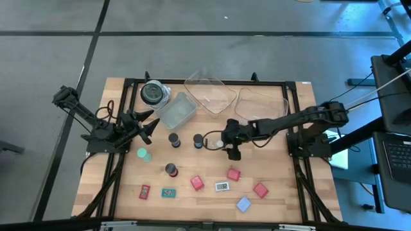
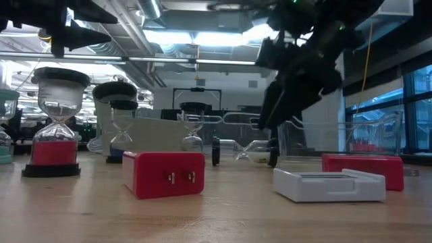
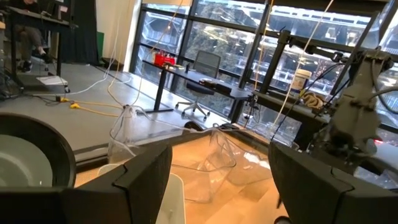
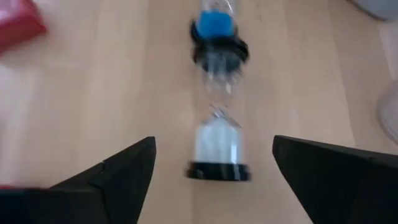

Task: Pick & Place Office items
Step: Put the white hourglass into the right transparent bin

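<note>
A small glass sand timer with white sand and black end caps (image 4: 217,99) is seen lying on the wooden bench (image 1: 192,202), between the right gripper (image 4: 211,163)'s wide-spread fingers. It is judged light, fragile and prone to rolling; the black end caps are best grasped. The left gripper (image 1: 149,126) waits open near the clear trays.

No text, label, brand, number or sign is legible on anything here.
</note>
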{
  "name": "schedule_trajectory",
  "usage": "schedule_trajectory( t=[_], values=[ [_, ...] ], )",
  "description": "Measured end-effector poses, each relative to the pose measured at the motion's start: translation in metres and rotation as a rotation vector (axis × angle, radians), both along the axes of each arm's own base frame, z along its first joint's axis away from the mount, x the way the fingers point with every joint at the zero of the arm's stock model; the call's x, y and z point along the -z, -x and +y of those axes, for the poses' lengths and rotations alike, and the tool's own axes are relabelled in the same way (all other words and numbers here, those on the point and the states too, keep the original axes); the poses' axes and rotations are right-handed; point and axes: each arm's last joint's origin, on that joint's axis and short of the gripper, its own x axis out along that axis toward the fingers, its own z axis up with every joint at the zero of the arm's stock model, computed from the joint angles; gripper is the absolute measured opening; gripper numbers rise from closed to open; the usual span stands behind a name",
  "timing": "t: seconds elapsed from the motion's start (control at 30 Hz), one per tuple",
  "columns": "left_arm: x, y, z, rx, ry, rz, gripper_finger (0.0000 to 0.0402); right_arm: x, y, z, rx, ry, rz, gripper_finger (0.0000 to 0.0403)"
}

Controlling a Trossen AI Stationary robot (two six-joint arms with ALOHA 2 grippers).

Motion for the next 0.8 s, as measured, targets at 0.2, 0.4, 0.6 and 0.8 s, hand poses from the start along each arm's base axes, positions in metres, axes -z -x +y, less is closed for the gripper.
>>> schedule_trajectory(
  t=[0.2,0.4,0.6,0.8],
  values=[
    [0.0,0.0,0.0,0.0,0.004,-0.003,0.0264,0.02,-0.006,-0.012,-0.004,-0.054,0.06,0.0304],
    [0.0,0.0,0.0,0.0,0.003,-0.002,0.0264,0.037,-0.014,-0.018,-0.012,-0.061,0.054,0.0294],
    [0.0,0.0,0.0,0.0,0.003,-0.001,0.0264,0.048,-0.017,-0.019,-0.021,-0.08,0.07,0.0288],
    [0.0,0.0,0.0,0.0,0.003,-0.001,0.0264,0.049,-0.017,-0.019,-0.02,-0.079,0.07,0.0279]
  ],
)
